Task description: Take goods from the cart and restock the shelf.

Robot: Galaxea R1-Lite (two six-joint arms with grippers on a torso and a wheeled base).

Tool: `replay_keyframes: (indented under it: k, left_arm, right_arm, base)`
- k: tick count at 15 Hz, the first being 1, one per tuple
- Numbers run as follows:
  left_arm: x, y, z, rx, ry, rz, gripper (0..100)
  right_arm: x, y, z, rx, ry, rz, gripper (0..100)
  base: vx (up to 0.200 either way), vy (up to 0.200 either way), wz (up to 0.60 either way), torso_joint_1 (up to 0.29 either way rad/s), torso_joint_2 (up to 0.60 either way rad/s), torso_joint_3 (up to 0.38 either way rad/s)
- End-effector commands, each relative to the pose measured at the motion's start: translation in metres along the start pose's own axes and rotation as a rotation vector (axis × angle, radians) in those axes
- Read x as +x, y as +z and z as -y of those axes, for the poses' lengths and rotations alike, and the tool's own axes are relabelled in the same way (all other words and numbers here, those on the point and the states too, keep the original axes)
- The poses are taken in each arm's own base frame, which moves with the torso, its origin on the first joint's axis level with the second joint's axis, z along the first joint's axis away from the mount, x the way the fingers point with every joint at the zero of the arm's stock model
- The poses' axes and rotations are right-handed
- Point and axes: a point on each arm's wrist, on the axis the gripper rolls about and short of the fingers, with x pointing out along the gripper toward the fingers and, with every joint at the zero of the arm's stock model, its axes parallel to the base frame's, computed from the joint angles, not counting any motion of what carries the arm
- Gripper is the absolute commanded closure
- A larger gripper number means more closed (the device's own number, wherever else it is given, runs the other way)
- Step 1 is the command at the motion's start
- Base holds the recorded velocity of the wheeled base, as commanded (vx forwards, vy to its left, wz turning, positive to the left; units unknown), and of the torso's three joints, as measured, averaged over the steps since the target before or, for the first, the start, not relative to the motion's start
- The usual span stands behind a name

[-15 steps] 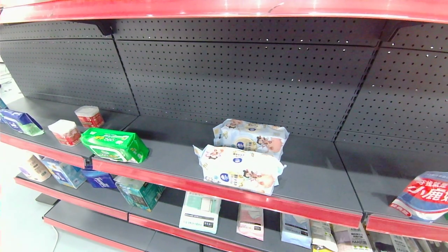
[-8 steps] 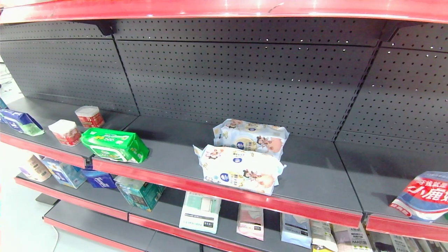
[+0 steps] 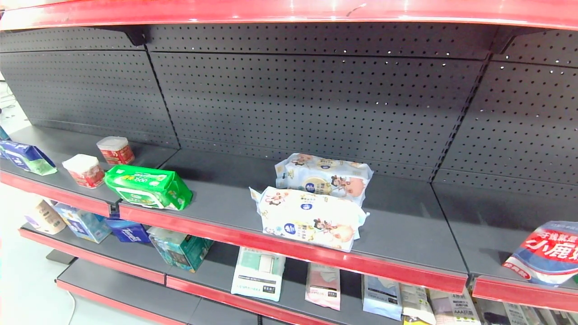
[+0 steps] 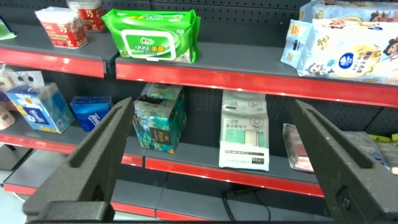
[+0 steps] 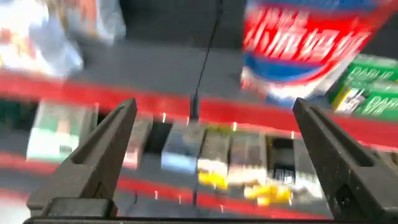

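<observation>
The middle shelf [image 3: 293, 253] has a red front edge and a black perforated back wall. Near its centre lie two white packs printed with cartoon figures, the front pack [image 3: 309, 219] at the edge and the rear pack [image 3: 323, 176] just behind it, touching it. To the left a green wipes pack [image 3: 146, 186] with a white label lies flat near the edge. Further left stand two small red-and-white tubs [image 3: 84, 170], then a blue pack [image 3: 27, 158]. At the far right a red, white and blue bag [image 3: 548, 253] with large white characters leans over the edge.

On the shelf below stand a teal tissue box [image 3: 180, 248], a white-and-green pack [image 3: 258, 273] and a pink pack [image 3: 323, 285], among others.

The left gripper [image 4: 212, 106] hangs in front of the lower shelf with its jaws spread wide and nothing between them. The right gripper [image 5: 214, 102] is before the shelf near the red, white and blue bag, also spread wide and holding nothing; its view is blurred.
</observation>
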Motion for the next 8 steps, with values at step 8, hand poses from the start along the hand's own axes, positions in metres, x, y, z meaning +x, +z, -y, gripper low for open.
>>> replay_keyframes:
  k: [8]
  left_arm:
    - [0.0, 0.0, 0.0, 0.0, 0.0, 0.001, 0]
  right_arm:
    - [-0.0069, -0.0025, 0.0025, 0.035, 0.038, 0.098, 0]
  base:
    - [0.0, 0.0, 0.0, 0.0, 0.0, 0.0]
